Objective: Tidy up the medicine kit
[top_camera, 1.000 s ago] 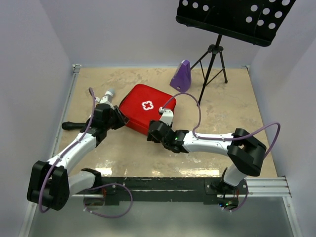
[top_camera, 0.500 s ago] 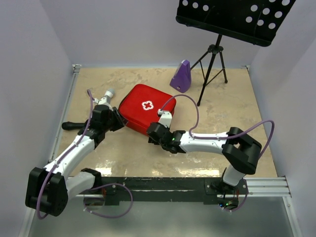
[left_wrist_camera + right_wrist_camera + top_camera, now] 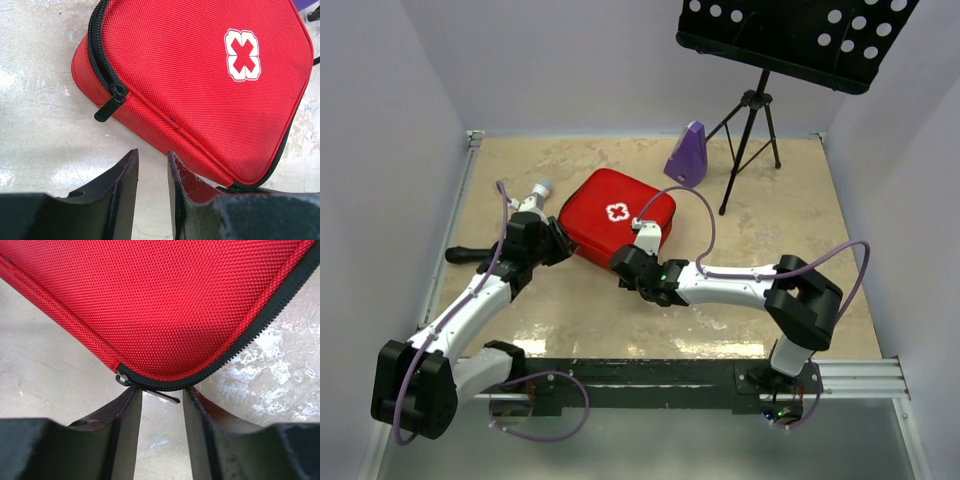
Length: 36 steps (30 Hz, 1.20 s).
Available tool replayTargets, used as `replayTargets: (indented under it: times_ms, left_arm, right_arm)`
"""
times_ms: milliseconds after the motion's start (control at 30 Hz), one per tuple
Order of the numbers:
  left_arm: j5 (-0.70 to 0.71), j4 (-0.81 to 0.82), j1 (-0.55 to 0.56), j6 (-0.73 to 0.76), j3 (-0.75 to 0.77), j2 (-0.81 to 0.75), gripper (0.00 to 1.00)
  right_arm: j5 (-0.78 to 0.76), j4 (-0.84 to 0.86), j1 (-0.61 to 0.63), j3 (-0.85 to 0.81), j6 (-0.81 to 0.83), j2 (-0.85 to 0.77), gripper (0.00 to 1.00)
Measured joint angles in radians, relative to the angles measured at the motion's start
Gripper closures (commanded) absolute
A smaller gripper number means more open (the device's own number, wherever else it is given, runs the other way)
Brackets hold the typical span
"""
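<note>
Far left: a dark, handle-shaped object (image 3: 460, 255) lies on the bench (image 3: 770, 240) near the wall. It is too small to identify.

Left arm: the left fingers (image 3: 125, 190) stand a narrow gap apart with nothing between them; only bare bench shows in the gap. They sit just short of the left corner of the medicine kit (image 3: 600, 200). The finger nearer the kit lies against its lower edge, though I cannot tell whether it actually touches. One zip pull (image 3: 107, 107) hangs loose at that corner, clear of both fingers.

Centre: the kit lies flat on the bench between the two arms, white cross (image 3: 617, 213) uppermost. Its zip is undone, with bare teeth in view.

Right arm: the right fingers (image 3: 125, 430) are at the kit's near corner, moderately apart. A second zip pull (image 3: 157, 392), thin and black, juts from the corner into the gap between them. Bench shows on both sides of the pull, so it is straddled, not clamped. Its tip comes close to the far finger; contact there cannot be confirmed.

Right rear: a purple metronome (image 3: 687, 155) stands upright beyond the kit, apart from it. A black music stand (image 3: 790, 40) stands just beside it on a tripod.
</note>
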State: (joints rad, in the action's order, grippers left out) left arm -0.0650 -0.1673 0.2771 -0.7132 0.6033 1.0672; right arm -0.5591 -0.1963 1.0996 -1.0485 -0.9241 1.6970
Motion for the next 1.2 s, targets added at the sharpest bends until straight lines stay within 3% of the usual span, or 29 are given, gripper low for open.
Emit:
replayTargets:
  times_ms: [100, 233, 367, 467, 800, 900, 1033, 1200]
  left_arm:
    - [0.002, -0.003, 0.000, 0.000, 0.000, 0.000, 0.66]
    - [0.002, -0.006, 0.000, 0.000, 0.001, 0.000, 0.66]
    - [0.001, -0.007, 0.000, 0.001, 0.001, -0.001, 0.65]
    - [0.002, -0.018, 0.000, 0.005, 0.010, -0.002, 0.61]
    - [0.078, -0.029, -0.047, 0.057, 0.217, 0.092, 0.19]
    - [0.068, 0.010, -0.067, 0.066, 0.229, 0.171, 0.15]
    - [0.027, 0.026, -0.068, 0.093, 0.245, 0.315, 0.15]
    - [-0.015, 0.097, -0.072, 0.130, 0.262, 0.373, 0.27]
  right_arm:
    - [0.000, -0.002, 0.000, -0.003, 0.001, 0.009, 0.69]
    - [0.000, -0.009, 0.001, -0.004, 0.000, 0.011, 0.68]
    - [0.000, -0.010, 0.001, -0.005, -0.001, 0.011, 0.39]
    - [0.000, -0.008, 0.001, -0.005, 0.006, 0.009, 0.29]
    - [0.078, 0.075, -0.012, 0.062, 0.027, -0.114, 0.07]
    - [0.157, 0.135, -0.069, 0.127, 0.027, -0.164, 0.06]
    - [0.260, 0.203, -0.203, 0.174, 0.035, -0.179, 0.05]
    - [0.341, 0.254, -0.271, 0.165, 0.072, -0.135, 0.05]
